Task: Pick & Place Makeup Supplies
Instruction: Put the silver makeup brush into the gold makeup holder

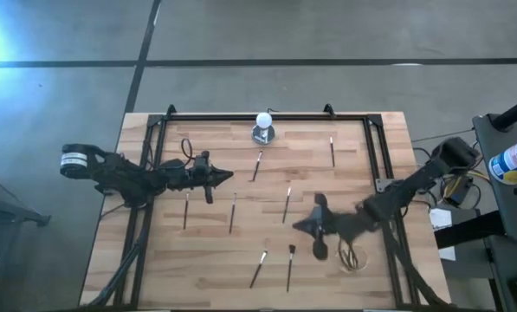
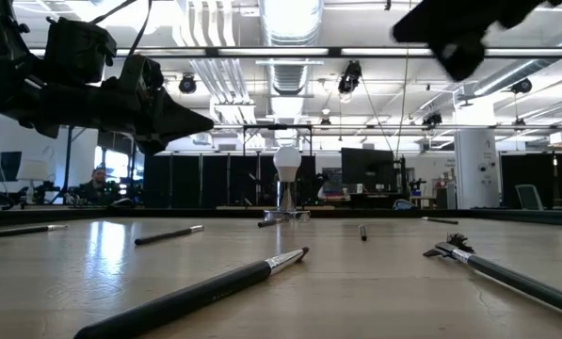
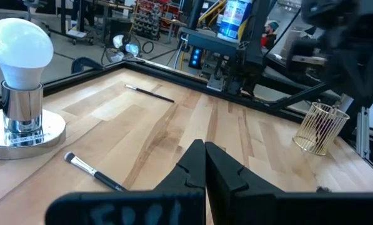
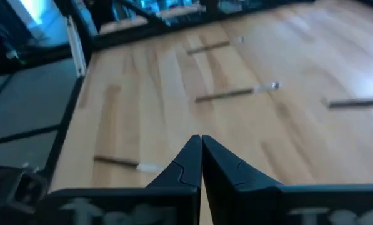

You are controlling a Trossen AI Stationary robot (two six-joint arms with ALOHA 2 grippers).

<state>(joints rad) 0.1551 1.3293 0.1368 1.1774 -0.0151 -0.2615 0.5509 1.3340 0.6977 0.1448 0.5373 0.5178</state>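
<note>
Several thin makeup brushes lie flat and scattered on the wooden table: one [image 1: 257, 165] near the white ball, one [image 1: 332, 150] toward the far right, three across the middle [image 1: 287, 204] [image 1: 233, 212] [image 1: 186, 211], two near the front [image 1: 259, 269] [image 1: 290, 266]. My left gripper [image 1: 226, 178] [image 3: 205, 151] is shut and hovers above the table left of centre, holding nothing. My right gripper [image 1: 303, 225] [image 4: 201, 144] is shut too, above the table right of centre, over bare wood. In the low view the left gripper [image 2: 194, 121] hangs well above the brushes [image 2: 200, 292].
A white ball on a round grey base [image 1: 263, 127] [image 3: 20, 94] stands at the far middle edge. A gold wire cup [image 1: 353, 257] [image 3: 320, 128] stands near the front right, beside my right arm. A black frame [image 1: 267, 117] borders the table.
</note>
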